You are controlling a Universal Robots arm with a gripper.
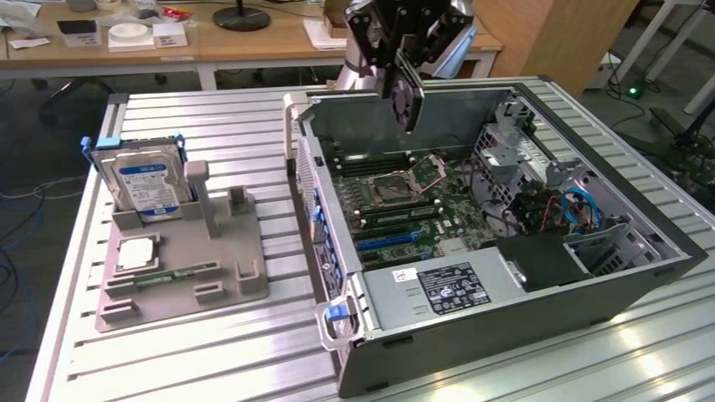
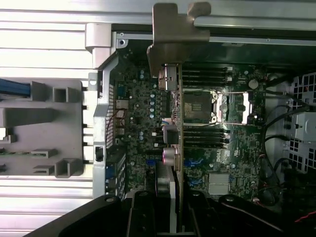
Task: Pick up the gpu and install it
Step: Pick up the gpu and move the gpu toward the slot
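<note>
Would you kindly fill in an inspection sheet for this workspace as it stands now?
Surface: ribbed metal table, supporting everything.
Job's things: gpu held on edge above the motherboard of the open computer case, not seated.
Clutter: grey holder with upright hard drive and flat memory stick.
Grippers: gripper shut on the gpu.
Cables: blue and orange cables inside the case.
Surroundings: wooden desk behind, carrying small boxes.
</note>
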